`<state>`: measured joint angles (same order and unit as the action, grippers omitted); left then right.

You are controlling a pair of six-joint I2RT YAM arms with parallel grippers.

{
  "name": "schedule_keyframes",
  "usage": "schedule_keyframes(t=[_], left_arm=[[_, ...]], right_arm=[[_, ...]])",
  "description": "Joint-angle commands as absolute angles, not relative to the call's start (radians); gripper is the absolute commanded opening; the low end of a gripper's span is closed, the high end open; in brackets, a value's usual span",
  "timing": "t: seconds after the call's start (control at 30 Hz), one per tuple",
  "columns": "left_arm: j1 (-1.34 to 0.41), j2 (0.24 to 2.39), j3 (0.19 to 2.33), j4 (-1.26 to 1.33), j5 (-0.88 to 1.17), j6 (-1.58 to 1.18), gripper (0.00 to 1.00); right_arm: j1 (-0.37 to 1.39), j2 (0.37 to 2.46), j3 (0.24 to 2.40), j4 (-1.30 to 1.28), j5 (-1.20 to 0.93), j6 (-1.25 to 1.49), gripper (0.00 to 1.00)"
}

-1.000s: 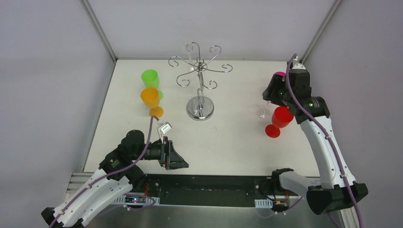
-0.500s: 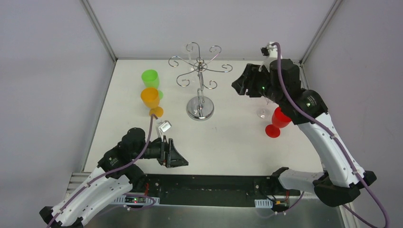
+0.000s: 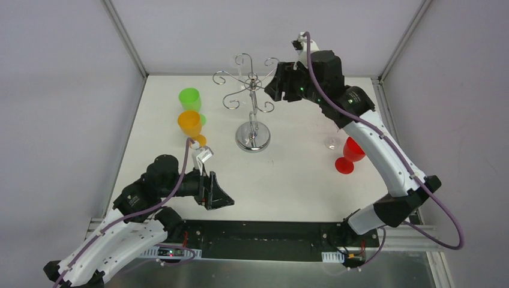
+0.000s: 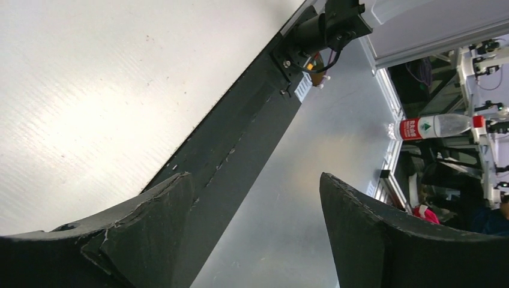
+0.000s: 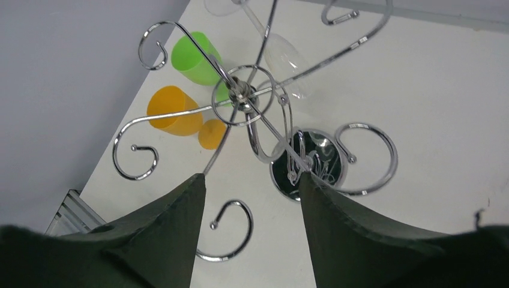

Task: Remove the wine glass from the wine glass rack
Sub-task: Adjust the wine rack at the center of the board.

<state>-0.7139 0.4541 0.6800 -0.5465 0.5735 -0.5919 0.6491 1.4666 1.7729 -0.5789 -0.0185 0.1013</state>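
Observation:
The chrome wine glass rack point(image 3: 252, 90) stands at the table's back centre on its round mirrored base point(image 3: 252, 137). In the right wrist view I look down on its hub point(image 5: 243, 96) and its scroll arms. A clear wine glass point(image 5: 286, 53) hangs upside down from a far arm. My right gripper point(image 3: 271, 89) is open and empty, just right of the rack's top and level with the arms. In its own view point(image 5: 251, 180) a near scroll lies between the fingers. My left gripper point(image 3: 225, 198) is open and empty, well above the table by its front edge.
A green glass point(image 3: 189, 98) and an orange glass point(image 3: 189, 123) stand left of the rack. A red glass point(image 3: 351, 153) and a small clear glass point(image 3: 331, 143) stand at the right. The left wrist view shows the table's black front rail point(image 4: 240, 144).
My right arm has swung left and forward from the table's right side to the rack's top. The left arm has barely moved.

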Motion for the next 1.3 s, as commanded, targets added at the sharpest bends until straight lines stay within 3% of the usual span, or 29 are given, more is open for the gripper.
schedule_keyframes(t=[0.0,0.87,1.27], left_arm=[[-0.714,0.457,0.714,-0.574,0.559,-0.506,0.79],[-0.714,0.346,0.684,-0.56,0.53,-0.504,0.84],[-0.715,0.37,0.685,-0.56,0.533,-0.5,0.84]], right_arm=[[0.656,1.529,1.888,-0.482,-0.124,0.008,0.62],[0.65,1.746,1.954,-0.231,-0.251,-0.258,0.58],[0.629,1.735,1.891,-0.147,-0.312,-0.229,0.38]])
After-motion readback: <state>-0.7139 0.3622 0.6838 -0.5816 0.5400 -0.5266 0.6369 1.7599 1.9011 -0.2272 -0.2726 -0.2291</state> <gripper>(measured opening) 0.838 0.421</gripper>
